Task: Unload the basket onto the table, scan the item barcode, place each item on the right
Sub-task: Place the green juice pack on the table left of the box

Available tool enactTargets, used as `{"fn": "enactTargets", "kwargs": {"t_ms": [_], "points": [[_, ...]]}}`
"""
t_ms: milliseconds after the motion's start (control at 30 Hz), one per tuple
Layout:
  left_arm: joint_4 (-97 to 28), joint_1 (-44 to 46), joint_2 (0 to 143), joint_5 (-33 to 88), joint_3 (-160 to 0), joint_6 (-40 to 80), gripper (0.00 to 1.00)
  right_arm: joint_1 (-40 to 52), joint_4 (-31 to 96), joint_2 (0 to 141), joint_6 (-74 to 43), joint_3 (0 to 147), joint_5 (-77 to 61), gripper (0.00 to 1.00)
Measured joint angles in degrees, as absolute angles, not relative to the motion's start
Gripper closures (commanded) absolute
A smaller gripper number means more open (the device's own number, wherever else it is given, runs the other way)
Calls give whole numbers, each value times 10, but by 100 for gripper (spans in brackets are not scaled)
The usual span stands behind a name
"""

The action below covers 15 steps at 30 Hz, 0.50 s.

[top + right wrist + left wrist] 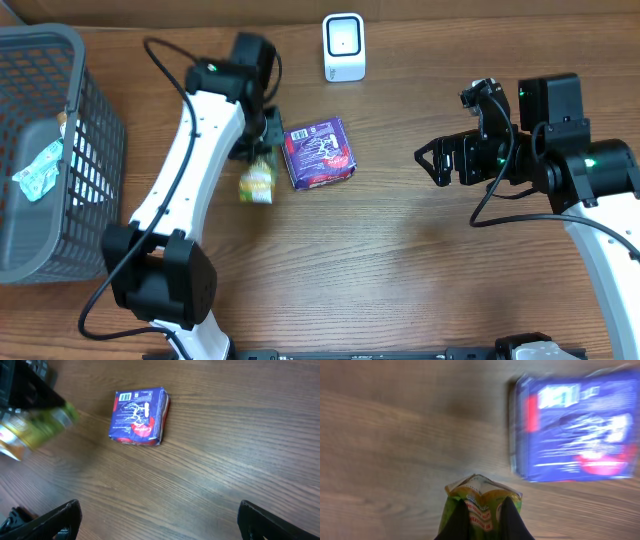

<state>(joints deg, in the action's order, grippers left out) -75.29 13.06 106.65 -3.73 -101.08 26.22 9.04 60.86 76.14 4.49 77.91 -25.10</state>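
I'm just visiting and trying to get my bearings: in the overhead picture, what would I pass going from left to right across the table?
grey basket → green snack packet → purple packet → right gripper. The white scanner sits farther back, level with the purple packet, so it is left out of the order.

Brown wood-grain table [400, 260]. At the left edge, a grey mesh basket [100, 150]. Near the far edge, standing upright, a small white scanner [344, 47]. Toward the middle, lying flat, a blue-purple packet [319, 153]. Just beside it on the left, a green-yellow pouch [257, 183], resting or lifted unclear.
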Motion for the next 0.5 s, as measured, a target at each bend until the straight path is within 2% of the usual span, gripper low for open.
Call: {"fn": "enactTargets", "kwargs": {"t_ms": [67,133,167,233,400,500], "points": [[-681,130,1069,-48,-919,284,82,90,608,761,45,779,-251,0],[-638,130,1069,-51,-874,296,56,90,609,761,45,779,-251,0],[-635,130,1069,-52,-861,298,52,90,609,761,45,779,-251,0],[-625,130,1069,-52,-858,302,48,90,608,761,45,779,-251,0],[-635,130,1069,-54,-881,287,48,90,609,761,45,779,-251,0],[-704,122,1070,-58,-1005,258,40,90,608,761,45,779,-250,0]]}}
